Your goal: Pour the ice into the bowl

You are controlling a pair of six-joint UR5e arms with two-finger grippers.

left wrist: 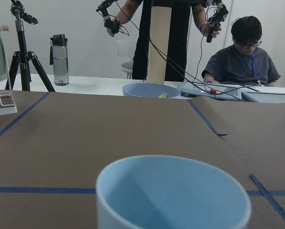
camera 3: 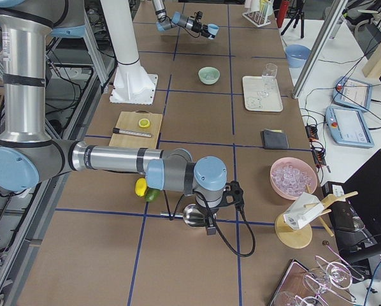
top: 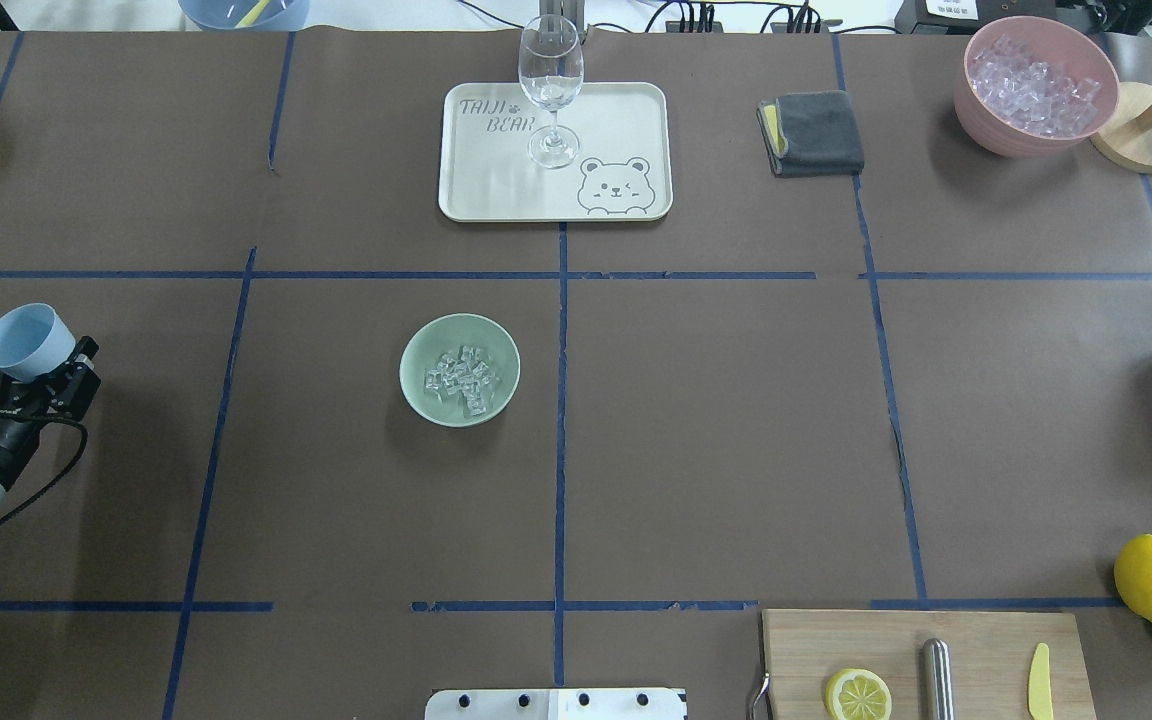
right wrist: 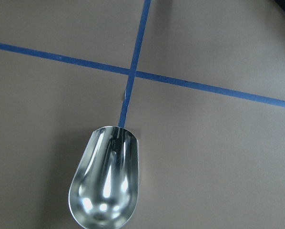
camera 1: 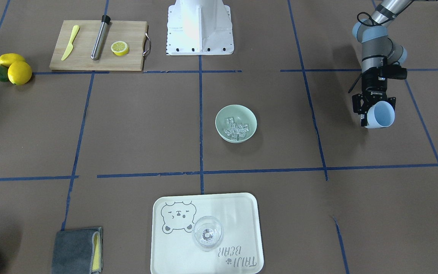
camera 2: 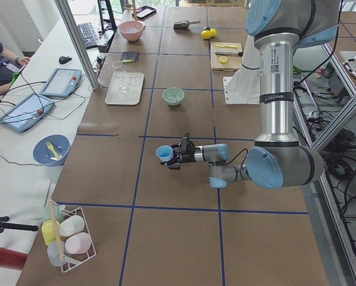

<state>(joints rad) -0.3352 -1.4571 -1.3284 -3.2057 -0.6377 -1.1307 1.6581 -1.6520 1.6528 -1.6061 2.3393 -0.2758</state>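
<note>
The mint-green bowl (camera 1: 223,114) (top: 416,350) stands near the table's middle with a small heap of clear ice cubes (camera 1: 236,128) (top: 461,378) in it. My left gripper (camera 1: 375,112) (top: 34,375) is shut on a light blue cup (camera 1: 381,114) (top: 28,340), held well off to the bowl's side, far from it. The left wrist view shows the cup (left wrist: 173,195) empty inside. My right gripper (camera 3: 209,223) hangs over a tape crossing near the table's other end. A metal scoop (right wrist: 106,183) shows empty just before it. Its fingers are hidden.
A pale tray (top: 626,120) with a wine glass (top: 550,80) lies beyond the bowl. A pink bowl of ice (top: 1036,85), a grey cloth (top: 814,132), a cutting board (camera 1: 89,49) with a lemon half, knife and rod, and whole lemons (camera 1: 15,68) sit at the edges.
</note>
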